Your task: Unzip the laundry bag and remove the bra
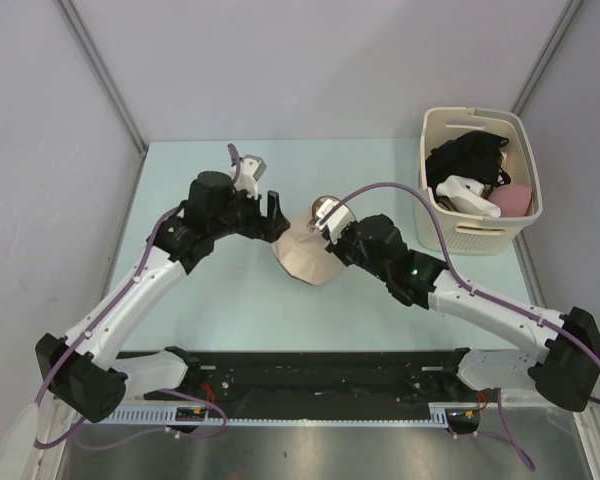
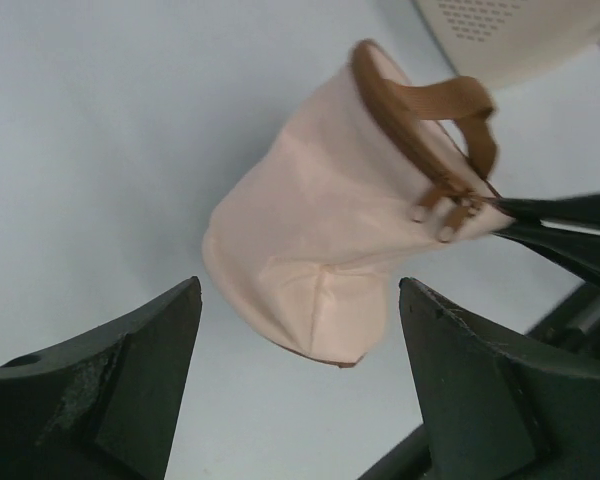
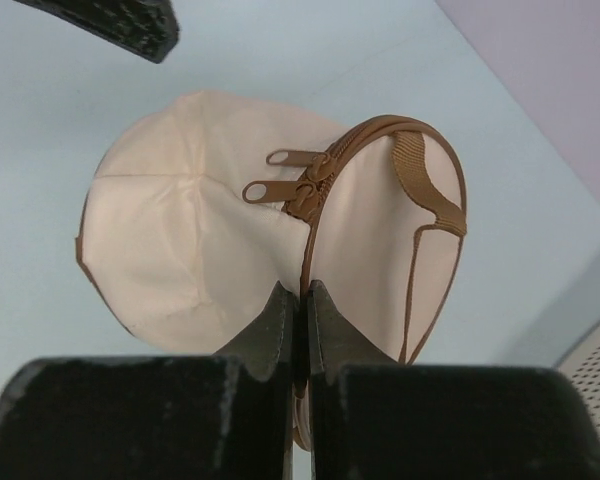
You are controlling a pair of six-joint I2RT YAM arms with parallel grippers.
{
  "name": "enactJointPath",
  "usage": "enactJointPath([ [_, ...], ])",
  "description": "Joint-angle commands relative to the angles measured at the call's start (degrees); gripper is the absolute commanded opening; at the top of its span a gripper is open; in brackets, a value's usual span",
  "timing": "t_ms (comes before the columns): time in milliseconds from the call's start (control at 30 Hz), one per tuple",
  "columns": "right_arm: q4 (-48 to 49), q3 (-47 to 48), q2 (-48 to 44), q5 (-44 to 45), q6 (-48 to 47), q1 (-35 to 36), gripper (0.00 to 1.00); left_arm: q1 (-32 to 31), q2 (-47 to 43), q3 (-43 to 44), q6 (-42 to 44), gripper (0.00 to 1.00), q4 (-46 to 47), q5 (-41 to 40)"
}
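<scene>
Currently: bag held, zipper not yet opened.
The right gripper (image 3: 302,298) pinches the laundry bag (image 3: 180,230) at its rim; the left gripper (image 2: 300,290), fingers spread at the bag's 10 o'clock, should take the zipper pulls (image 3: 285,175).

Right gripper (image 3: 302,297): fingers pressed together, pinching the brown zipper trim (image 3: 313,235) of the laundry bag (image 3: 180,240). The bag hangs in the air above the pale blue table (image 3: 70,110), cream cloth creased. Two brown zipper pulls (image 3: 280,158) sit side by side at the trim. A brown strap (image 3: 420,180) crosses the lid face. A black finger (image 3: 110,20) shows upper left, clear of the bag. A perforated cream basket (image 3: 590,400) corner shows lower right.
</scene>
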Motion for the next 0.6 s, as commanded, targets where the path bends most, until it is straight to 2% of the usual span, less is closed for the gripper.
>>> enactJointPath([
  [0,0.96,1.90,-4.25,-9.45,-13.23,-3.77,0.00,0.23,-1.74,2.93,3.99,0.83,0.59,16.93],
  [267,-1.85,1.02,-9.26,-29.40,-14.91,-10.63,0.00,0.23,-2.45,5.39,6.10,0.79,0.50,31.87],
  [400,-5.09,1.02,-11.37,-34.33,-15.61,-12.13,0.00,0.14,-1.39,5.57,3.82,0.74,1.90,39.07],
  [567,-8.26,1.02,-12.69,-37.24,-17.10,-12.57,0.00,-0.12,1.59,7.23,1.62,0.63,3.23,41.64],
])
